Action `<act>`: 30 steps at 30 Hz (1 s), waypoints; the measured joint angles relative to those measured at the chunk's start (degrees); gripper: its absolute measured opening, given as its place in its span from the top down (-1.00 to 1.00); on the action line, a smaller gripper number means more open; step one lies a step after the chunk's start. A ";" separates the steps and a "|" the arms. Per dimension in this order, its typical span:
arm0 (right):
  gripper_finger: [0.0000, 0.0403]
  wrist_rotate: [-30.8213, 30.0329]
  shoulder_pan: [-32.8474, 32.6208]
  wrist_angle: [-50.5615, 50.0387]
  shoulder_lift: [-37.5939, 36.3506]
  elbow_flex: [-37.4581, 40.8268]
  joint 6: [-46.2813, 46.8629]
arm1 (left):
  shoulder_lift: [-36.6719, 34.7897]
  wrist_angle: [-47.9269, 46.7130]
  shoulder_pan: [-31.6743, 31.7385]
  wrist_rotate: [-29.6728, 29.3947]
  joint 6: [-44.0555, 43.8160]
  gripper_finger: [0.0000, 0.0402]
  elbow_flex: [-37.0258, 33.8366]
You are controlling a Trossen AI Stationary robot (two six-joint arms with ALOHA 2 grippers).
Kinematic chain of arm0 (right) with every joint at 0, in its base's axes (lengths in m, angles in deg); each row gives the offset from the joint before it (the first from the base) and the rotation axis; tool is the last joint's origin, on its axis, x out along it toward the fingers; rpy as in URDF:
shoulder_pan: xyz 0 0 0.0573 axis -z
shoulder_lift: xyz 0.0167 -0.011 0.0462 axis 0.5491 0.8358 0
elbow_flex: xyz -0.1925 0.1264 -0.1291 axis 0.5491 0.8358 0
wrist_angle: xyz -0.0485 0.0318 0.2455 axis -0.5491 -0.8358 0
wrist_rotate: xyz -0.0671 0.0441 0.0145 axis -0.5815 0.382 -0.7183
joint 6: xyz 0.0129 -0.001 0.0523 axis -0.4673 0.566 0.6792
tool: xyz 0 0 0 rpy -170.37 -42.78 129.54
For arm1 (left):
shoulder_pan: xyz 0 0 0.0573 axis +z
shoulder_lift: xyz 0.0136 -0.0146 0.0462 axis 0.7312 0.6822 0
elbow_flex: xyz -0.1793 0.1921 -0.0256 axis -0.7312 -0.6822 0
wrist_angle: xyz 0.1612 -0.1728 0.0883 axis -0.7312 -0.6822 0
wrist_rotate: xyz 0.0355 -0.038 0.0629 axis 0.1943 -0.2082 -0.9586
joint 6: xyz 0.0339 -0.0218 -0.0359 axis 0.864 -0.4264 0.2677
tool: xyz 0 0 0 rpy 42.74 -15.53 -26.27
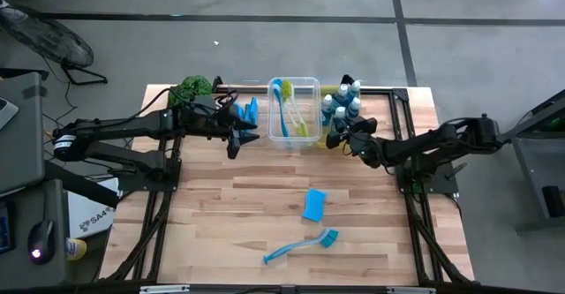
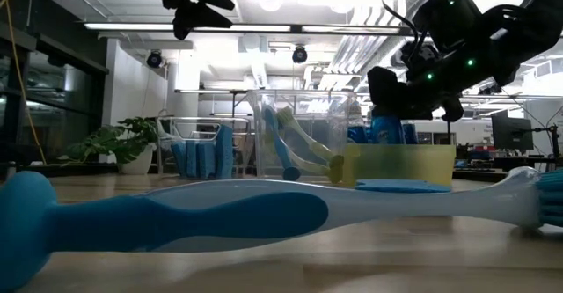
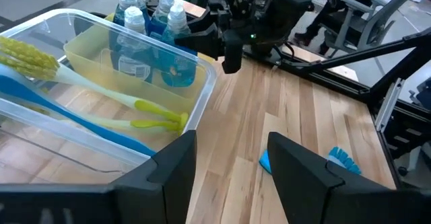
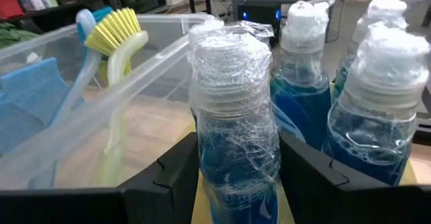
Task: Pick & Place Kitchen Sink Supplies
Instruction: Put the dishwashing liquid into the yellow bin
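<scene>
My right gripper (image 1: 338,138) is at the yellow bin (image 2: 413,161) at the table's far side, shut on a blue-liquid bottle (image 4: 236,150) wrapped in clear film. Other such bottles (image 4: 384,109) stand beside it. My left gripper (image 1: 237,144) is open and empty, above the table just left of the clear bin (image 1: 294,110). A blue and a yellow-green brush (image 3: 81,113) lie in that bin. A blue sponge (image 1: 313,204) and a blue brush (image 1: 300,245) lie on the table nearer the front. My right gripper pinches the bottle's body (image 4: 202,163), below its cap, between its two fingers, one on each side. The fingers come from the table's right. The bottle is upright. Its base is out of view, so I cannot tell whether it stands in the bin.
Several blue sponges (image 1: 250,110) stand upright left of the clear bin, with a green plant (image 1: 194,86) at the far left corner. Bare wood lies between the bins and the loose sponge and brush.
</scene>
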State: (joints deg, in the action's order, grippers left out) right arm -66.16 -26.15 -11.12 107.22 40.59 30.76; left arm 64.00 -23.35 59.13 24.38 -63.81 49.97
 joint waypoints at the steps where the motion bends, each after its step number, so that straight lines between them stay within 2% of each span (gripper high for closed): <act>1: 0.17 -0.04 0.00 0.02 0.35 0.00 0.00 | 0.00 -0.02 0.00 0.02 0.00 0.11 0.00; 10: 0.17 -0.24 1.05 4.00 4.37 0.00 0.20 | 0.02 -0.06 0.00 0.79 0.02 0.11 0.00; 19: 0.16 1.19 1.88 4.87 5.27 -0.11 -0.04 | 0.02 -0.07 0.00 0.79 0.03 0.11 0.02; 27: 0.00 4.81 1.84 4.89 5.17 -0.15 -0.39 | 0.02 -0.35 -0.02 0.76 0.59 0.11 0.04; 30: -0.08 8.22 1.84 4.13 5.25 -0.09 -1.52 | 0.02 -0.33 0.00 0.76 0.63 0.11 0.04</act>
State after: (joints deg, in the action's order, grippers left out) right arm -57.94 -24.31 -6.99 112.48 40.50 29.24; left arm 64.03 -23.68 59.13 25.14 -63.19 50.01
